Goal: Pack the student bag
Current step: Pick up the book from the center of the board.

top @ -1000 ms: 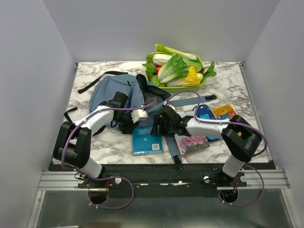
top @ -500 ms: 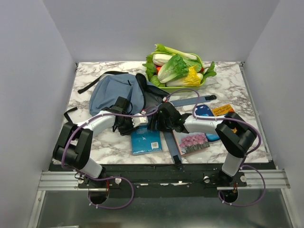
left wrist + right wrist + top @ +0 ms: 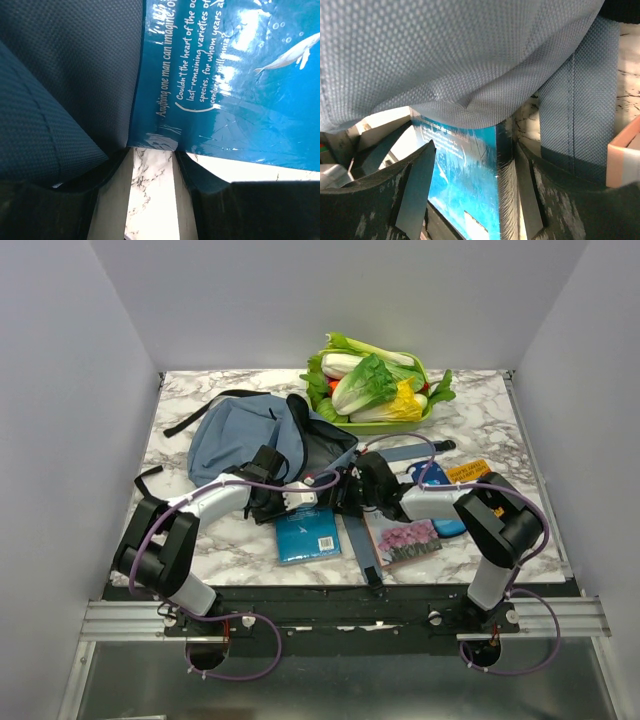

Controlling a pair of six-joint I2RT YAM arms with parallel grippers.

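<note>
The grey-blue student bag point(image 3: 245, 435) lies at the back left, its dark mouth facing right. A teal book point(image 3: 308, 533) lies flat just in front of the mouth. My left gripper point(image 3: 303, 502) is open at the book's left edge; in the left wrist view point(image 3: 152, 155) bare marble shows between the jaws, with the book point(image 3: 235, 75) ahead and bag fabric point(image 3: 75, 75) to the left. My right gripper point(image 3: 343, 498) is open under the bag's edge point(image 3: 470, 60); in the right wrist view point(image 3: 472, 150) the book's corner point(image 3: 465, 170) lies between the jaws.
A bag strap point(image 3: 358, 545) runs to the table's front edge. A flower-cover book point(image 3: 405, 540), a blue pencil case point(image 3: 432, 478) and an orange book point(image 3: 470, 472) lie to the right. A green basket of vegetables point(image 3: 375, 390) stands at the back.
My left gripper has come down at the teal book's left edge. My right gripper has pushed in toward the bag mouth over the book's corner.
</note>
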